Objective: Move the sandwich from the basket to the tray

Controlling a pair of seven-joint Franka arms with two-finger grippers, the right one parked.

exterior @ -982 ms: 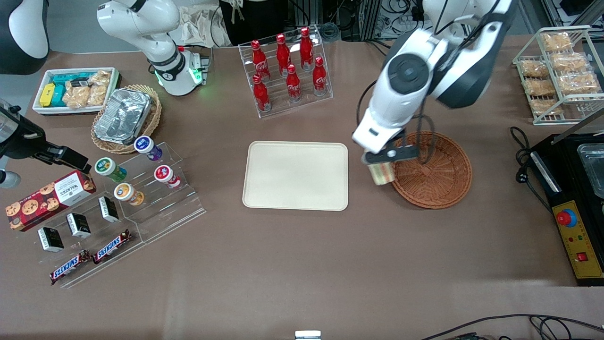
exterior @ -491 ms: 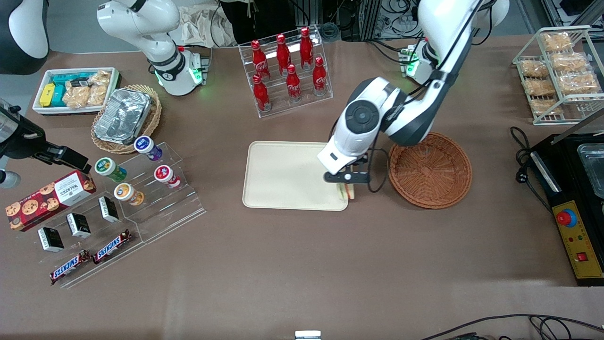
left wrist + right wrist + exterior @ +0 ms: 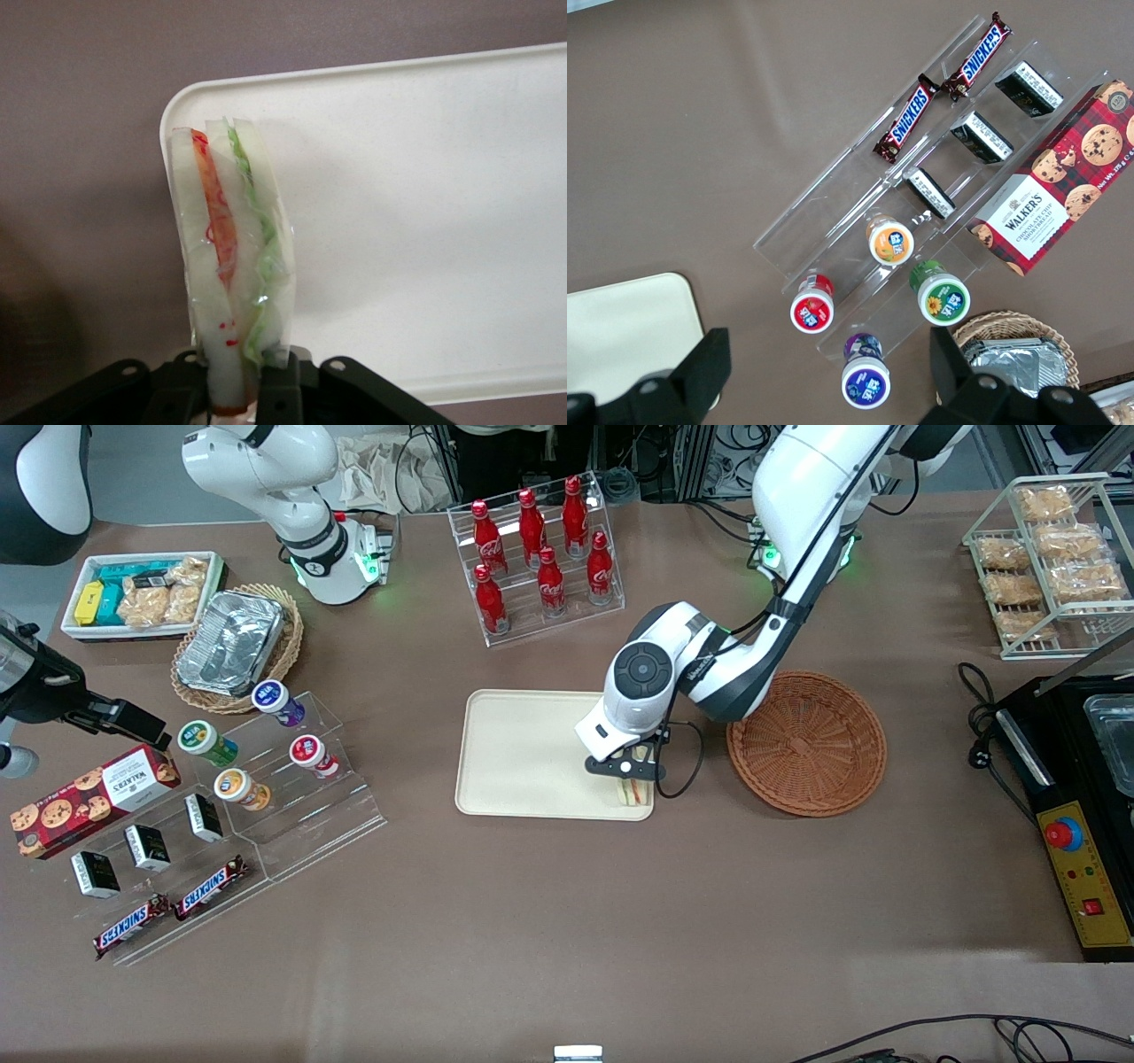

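Observation:
My gripper (image 3: pixel 625 774) (image 3: pixel 241 390) is shut on the sandwich (image 3: pixel 633 792) (image 3: pixel 232 274), a plastic-wrapped wedge of pale bread with red-orange and green filling. It holds the wedge on edge over the corner of the cream tray (image 3: pixel 523 753) (image 3: pixel 425 212) that is nearest the front camera and nearest the basket. The tip of the sandwich hangs close above the tray's surface; whether it touches I cannot tell. The reddish-brown wicker basket (image 3: pixel 808 742) sits beside the tray toward the working arm's end, with nothing in it.
A clear rack of red cola bottles (image 3: pixel 537 558) stands farther from the camera than the tray. Stepped clear shelves with cups and snack bars (image 3: pixel 232 797) lie toward the parked arm's end. A black appliance (image 3: pixel 1076 806) and a wire rack of packets (image 3: pixel 1050 558) stand toward the working arm's end.
The gripper carried the sandwich from above the basket's rim sideways over the tray's near corner and came lower. The basket stayed put.

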